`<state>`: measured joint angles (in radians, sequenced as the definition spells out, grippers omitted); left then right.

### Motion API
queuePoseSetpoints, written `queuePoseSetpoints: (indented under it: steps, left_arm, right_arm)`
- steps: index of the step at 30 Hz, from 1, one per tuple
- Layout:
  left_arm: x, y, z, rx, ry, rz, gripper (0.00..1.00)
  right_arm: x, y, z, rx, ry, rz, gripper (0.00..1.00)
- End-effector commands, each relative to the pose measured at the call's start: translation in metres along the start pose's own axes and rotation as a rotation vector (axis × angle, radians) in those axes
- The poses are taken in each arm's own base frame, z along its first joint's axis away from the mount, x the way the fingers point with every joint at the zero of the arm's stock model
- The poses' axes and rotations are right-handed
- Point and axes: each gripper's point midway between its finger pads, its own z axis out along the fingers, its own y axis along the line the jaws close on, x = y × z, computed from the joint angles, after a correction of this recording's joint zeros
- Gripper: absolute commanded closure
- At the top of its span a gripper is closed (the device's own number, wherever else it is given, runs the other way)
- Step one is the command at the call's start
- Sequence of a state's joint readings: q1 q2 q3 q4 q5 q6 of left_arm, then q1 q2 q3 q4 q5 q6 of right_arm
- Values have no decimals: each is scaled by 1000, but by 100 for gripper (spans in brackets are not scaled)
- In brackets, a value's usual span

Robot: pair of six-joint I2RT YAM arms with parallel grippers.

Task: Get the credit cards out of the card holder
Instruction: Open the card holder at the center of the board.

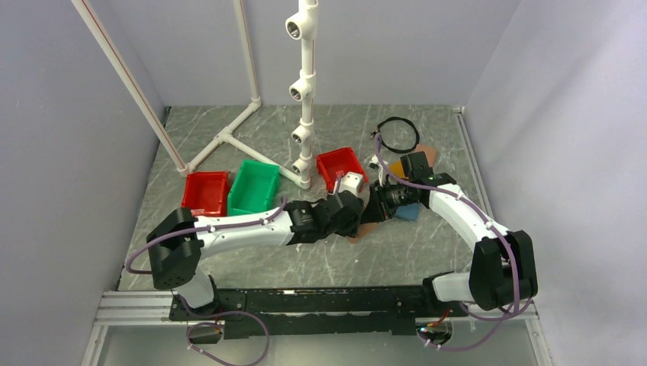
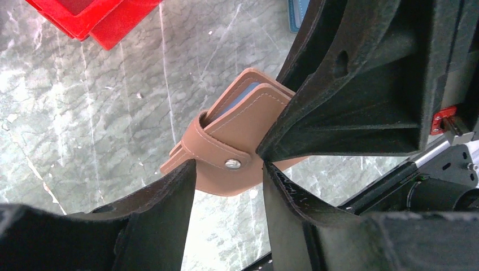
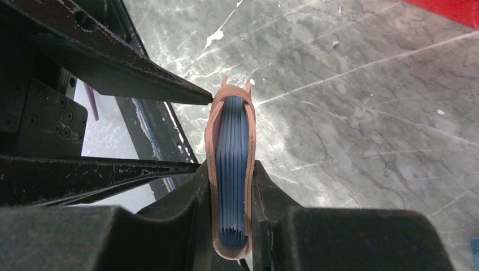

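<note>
The pinkish-tan card holder (image 2: pixel 248 118) hangs above the marble table, folded, with its snap tab fastened. My right gripper (image 3: pixel 230 169) is shut on the card holder (image 3: pixel 213 141), gripping its spine end; the light blue lining folds show between the leather sides. The credit cards are hidden inside. My left gripper (image 2: pixel 227 169) is open, its fingertips (image 2: pixel 189 166) on either side of the snap tab, at or very near the leather. In the top view both wrists meet just right of the table's middle.
Two red bins (image 1: pixel 206 192) (image 1: pixel 341 166) and a green bin (image 1: pixel 254 187) stand left and behind. A white pipe frame (image 1: pixel 305 99) rises at the back. A black cable loop (image 1: pixel 398 136), an orange wallet (image 1: pixel 397 166) and a teal-blue wallet (image 1: pixel 408 212) lie near the right arm.
</note>
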<state>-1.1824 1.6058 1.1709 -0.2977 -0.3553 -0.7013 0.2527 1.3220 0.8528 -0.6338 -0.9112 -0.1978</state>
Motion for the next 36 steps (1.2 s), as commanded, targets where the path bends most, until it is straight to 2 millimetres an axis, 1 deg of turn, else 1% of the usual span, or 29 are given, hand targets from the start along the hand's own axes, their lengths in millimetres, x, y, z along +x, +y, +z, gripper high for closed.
queuePoseSetpoints:
  steps: [1, 5, 9, 13, 18, 24, 29, 32, 35, 36]
  left_arm:
    - [-4, 6, 2, -88, -4, 25, 48]
    - [-5, 13, 6, -142, -1, 64, 47]
    - [-5, 11, 9, -133, 8, 114, 49]
    - [-4, 6, 6, -70, -3, 147, 54]
    - [-11, -1, -4, 20, -60, 169, 54]
    - [-19, 6, -1, -36, -78, 207, 53]
    - [-24, 11, 5, -86, -96, 229, 55]
    - [-26, 16, 5, -119, -103, 236, 59]
    - [-29, 19, 3, -133, -114, 237, 68]
    - [-28, 22, 1, -136, -122, 228, 79]
  right_arm:
    - [-21, 13, -5, -40, -56, -54, 100]
    - [-21, 16, -6, -61, -57, -55, 100]
    - [-20, 17, -5, -67, -55, -53, 100]
    - [-20, 18, -6, -70, -55, -54, 100]
    - [-20, 19, -6, -76, -55, -57, 100]
    - [-20, 22, -6, -94, -55, -59, 100]
    - [-19, 22, -6, -96, -54, -59, 100]
    - [-18, 22, -5, -100, -50, -55, 100]
    - [-18, 22, -5, -99, -48, -55, 100]
    - [-18, 21, -5, -97, -48, -54, 100]
